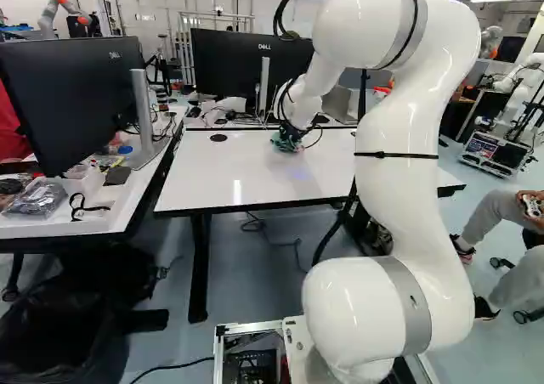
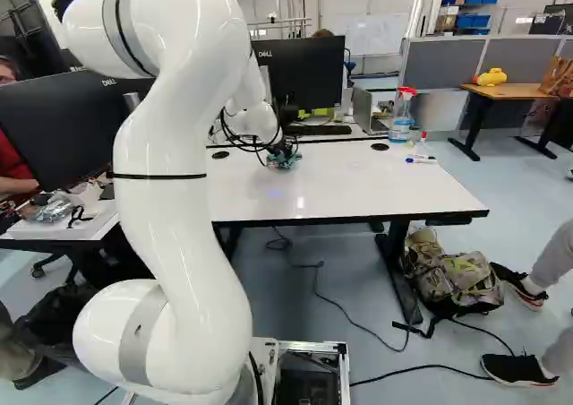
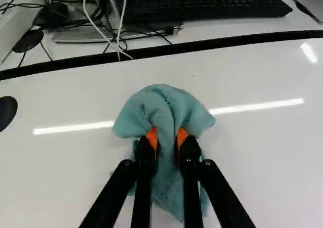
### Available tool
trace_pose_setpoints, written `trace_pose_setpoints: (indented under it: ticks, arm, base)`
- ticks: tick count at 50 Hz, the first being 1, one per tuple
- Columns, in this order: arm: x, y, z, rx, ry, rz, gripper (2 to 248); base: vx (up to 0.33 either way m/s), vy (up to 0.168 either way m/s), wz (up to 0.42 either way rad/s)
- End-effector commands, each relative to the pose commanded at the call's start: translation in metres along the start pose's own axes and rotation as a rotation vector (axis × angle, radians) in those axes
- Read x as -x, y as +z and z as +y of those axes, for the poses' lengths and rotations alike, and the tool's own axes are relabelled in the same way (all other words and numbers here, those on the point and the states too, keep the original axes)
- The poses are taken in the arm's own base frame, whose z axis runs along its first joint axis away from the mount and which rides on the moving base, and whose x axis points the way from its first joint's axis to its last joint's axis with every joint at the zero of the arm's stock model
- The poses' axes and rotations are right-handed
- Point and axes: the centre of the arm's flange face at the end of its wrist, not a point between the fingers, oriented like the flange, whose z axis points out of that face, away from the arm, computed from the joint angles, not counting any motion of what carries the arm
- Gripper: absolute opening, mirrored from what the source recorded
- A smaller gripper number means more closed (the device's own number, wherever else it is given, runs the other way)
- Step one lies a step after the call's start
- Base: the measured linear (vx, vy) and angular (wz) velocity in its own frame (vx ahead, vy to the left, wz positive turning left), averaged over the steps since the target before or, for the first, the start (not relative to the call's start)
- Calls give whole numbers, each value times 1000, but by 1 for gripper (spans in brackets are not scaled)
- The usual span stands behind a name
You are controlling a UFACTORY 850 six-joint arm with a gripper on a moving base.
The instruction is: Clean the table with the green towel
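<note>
Clearly, the white table (image 1: 263, 172) spreads ahead, the white arm (image 1: 395, 180) reaching over it.
Beyond the table's dark far edge lies a black keyboard (image 3: 202, 6) — the green towel (image 3: 162, 104) sits bunched on the tabletop near that edge, folds pinched between the orange pads (image 3: 152, 137) of the gripper (image 1: 293, 132).

Teal towel (image 3: 171, 112), plain white table (image 3: 65, 162)

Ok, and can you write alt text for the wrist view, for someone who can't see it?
Two black fingers with orange pads pinch a bunched green towel on a glossy white table. Beyond its dark edge lies a black keyboard.
</note>
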Motion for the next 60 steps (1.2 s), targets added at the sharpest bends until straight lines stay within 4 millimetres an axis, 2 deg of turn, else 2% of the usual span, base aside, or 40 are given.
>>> trace_pose_setpoints:
  ticks: [43,60]
  arm:
    - [-44,52,51,51,53,60,61]
    - [-62,74,45,43,46,87,61]
  base:
    - [0,0,0]
    - [0,0,0]
